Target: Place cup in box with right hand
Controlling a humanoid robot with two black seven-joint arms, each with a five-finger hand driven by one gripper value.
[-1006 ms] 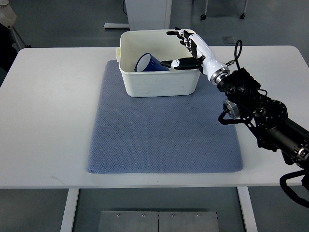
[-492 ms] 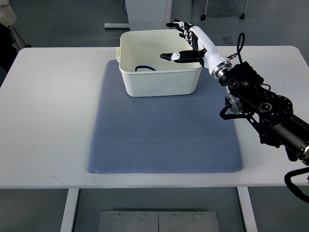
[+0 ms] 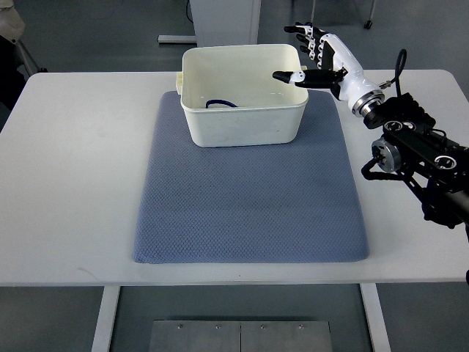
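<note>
cup down in the box, right hand empty above the box's right corner

top view: the dark blue plastic cup [image 3: 218,103] lies inside the cream rectangular plastic box [image 3: 242,126], only its rim arc showing near the box's left inner side. it looks light, stiff and smooth, best pinched across the rim. the white-and-black right hand [image 3: 315,60] hovers just beyond the box's far right corner, fingers spread, holding nothing. the box sits on a blue-grey woven mat [image 3: 249,198] on the white table [image 3: 80,169]; nothing crowds the box.
</note>
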